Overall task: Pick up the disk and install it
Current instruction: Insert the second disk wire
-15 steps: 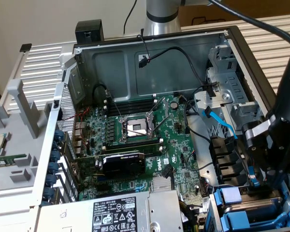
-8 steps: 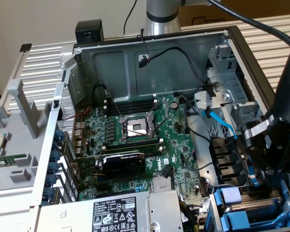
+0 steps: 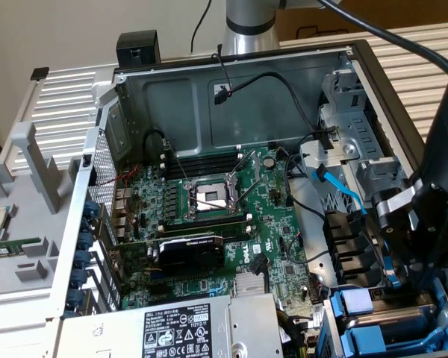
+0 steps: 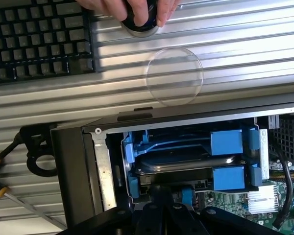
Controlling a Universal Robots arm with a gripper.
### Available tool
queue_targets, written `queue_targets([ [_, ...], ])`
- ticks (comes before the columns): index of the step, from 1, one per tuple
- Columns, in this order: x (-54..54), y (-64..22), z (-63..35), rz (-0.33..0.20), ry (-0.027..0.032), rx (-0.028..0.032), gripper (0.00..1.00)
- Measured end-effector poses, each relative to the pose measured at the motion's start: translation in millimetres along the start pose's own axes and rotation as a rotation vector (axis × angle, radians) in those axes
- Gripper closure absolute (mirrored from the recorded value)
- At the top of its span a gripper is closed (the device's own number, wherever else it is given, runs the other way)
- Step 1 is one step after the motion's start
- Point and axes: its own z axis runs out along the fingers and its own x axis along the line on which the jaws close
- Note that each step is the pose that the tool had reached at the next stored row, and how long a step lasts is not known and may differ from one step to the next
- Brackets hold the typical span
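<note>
An open computer case (image 3: 209, 112) lies on its side on the ribbed table (image 3: 433, 82) and takes most of the exterior view. Inside it, near the centre, sits the green motherboard (image 3: 209, 216) with an empty processor socket (image 3: 211, 198) and a black graphics card (image 3: 190, 253) just below it, toward 6 o'clock. At about 6 o'clock of the exterior view, at the edge, is the silver power-supply box (image 3: 172, 328) with its black-and-white warning label.

The black robot arm (image 3: 440, 186) comes down at 3 o'clock of the exterior view, and its gripper (image 3: 396, 280) reaches into the drive bay at about 4 to 5 o'clock. The fingers (image 4: 183, 196) are clenched; they seem to touch the blue edge of the drive frame, but I cannot tell if they really grasp it.

The disk (image 4: 186, 161) is in the drive bay at the corner of the case, its silver metal body lying in the bright blue plastic frame (image 4: 225, 142), between blue blocks. In the exterior view the blue frame (image 3: 358, 328) is at 5 o'clock, just beside the power supply.

Outside the case, in the wrist view, a black keyboard (image 4: 39, 39) lies on the table, and a person's hand (image 4: 132, 10) holds a small dark round object. A round transparent disc (image 4: 174, 76) lies on the table near that hand.
</note>
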Motion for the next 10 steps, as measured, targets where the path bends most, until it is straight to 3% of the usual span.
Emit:
queue_targets([
  [4,0.1,0.0,0.2,0.0,-0.0044,-0.0006,0.89],
  [10,0.2,0.0,0.5,0.0,-0.0053,-0.0008,0.89],
])
